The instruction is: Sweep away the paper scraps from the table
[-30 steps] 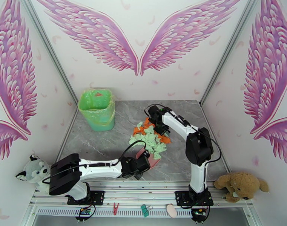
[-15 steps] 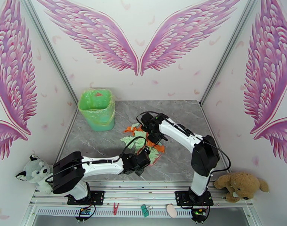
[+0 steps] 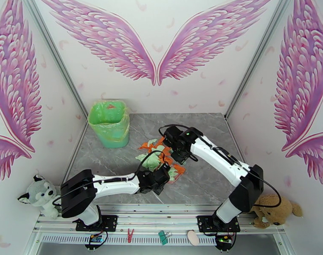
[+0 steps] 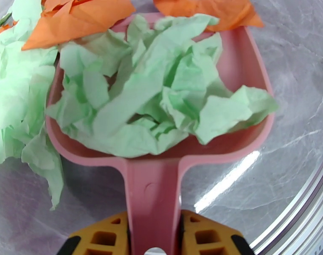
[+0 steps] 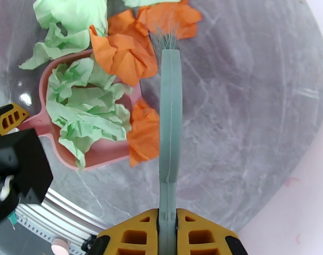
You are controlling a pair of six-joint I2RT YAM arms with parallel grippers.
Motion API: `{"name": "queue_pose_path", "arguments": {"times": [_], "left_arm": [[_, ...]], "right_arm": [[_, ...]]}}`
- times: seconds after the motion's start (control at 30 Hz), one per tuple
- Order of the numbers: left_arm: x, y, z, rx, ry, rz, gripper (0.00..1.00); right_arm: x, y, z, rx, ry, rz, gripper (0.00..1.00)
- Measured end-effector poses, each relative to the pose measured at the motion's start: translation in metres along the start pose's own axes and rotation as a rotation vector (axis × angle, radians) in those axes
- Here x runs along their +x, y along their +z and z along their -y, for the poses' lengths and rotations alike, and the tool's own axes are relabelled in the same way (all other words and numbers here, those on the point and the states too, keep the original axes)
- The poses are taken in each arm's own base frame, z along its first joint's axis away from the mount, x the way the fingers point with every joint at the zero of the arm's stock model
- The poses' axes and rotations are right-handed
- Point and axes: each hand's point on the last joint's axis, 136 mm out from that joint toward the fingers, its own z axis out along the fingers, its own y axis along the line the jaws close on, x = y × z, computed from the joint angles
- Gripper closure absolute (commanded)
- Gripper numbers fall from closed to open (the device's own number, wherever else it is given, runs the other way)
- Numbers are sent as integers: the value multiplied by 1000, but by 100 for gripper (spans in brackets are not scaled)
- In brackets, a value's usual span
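Note:
My left gripper (image 4: 153, 239) is shut on the handle of a pink dustpan (image 4: 246, 141) lying flat on the table (image 4: 288, 103). Crumpled mint green paper scraps (image 4: 161, 94) fill the pan, and orange ones (image 4: 76, 18) lie at its mouth. My right gripper (image 5: 167, 234) is shut on a green hand brush (image 5: 169, 115), whose bristles (image 5: 164, 39) rest among orange scraps (image 5: 123, 56) just beyond the dustpan (image 5: 106, 154). In the top view the scraps (image 3: 155, 156) lie mid-table between the left gripper (image 3: 159, 179) and the right gripper (image 3: 178, 151).
A green bin (image 3: 109, 124) lined with a bag stands at the back left of the table (image 3: 203, 183). A husky plush (image 3: 38, 194) sits at the near left and a brown bear plush (image 3: 271, 209) at the near right. A metal rail (image 3: 161, 209) edges the near side.
The right arm has swept the brush toward the near left, pushing the scraps into a tighter heap and onto the dustpan. The left gripper with the dustpan has shifted slightly.

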Motion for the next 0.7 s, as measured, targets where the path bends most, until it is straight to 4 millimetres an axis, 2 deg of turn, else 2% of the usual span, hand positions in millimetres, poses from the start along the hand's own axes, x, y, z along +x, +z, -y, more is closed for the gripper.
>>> {"name": "queue_pose_path", "arguments": {"times": [0.17, 0.27, 0.37, 0.57, 0.7], "left_arm": [[-2, 8, -2, -6, 12, 53, 100], [-5, 11, -3, -14, 18, 84, 100], [-14, 10, -2, -15, 21, 125, 100], [-26, 7, -2, -24, 47, 161, 100], [-47, -9, 2, -19, 63, 200, 100]], "right_arm": [[8, -44, 19, 38, 116, 167, 100], [20, -57, 28, 53, 180, 229, 100], [35, -54, 29, 62, 225, 239, 100], [68, -27, 23, 65, 292, 189, 100], [82, -24, 28, 78, 360, 198, 100]]}}
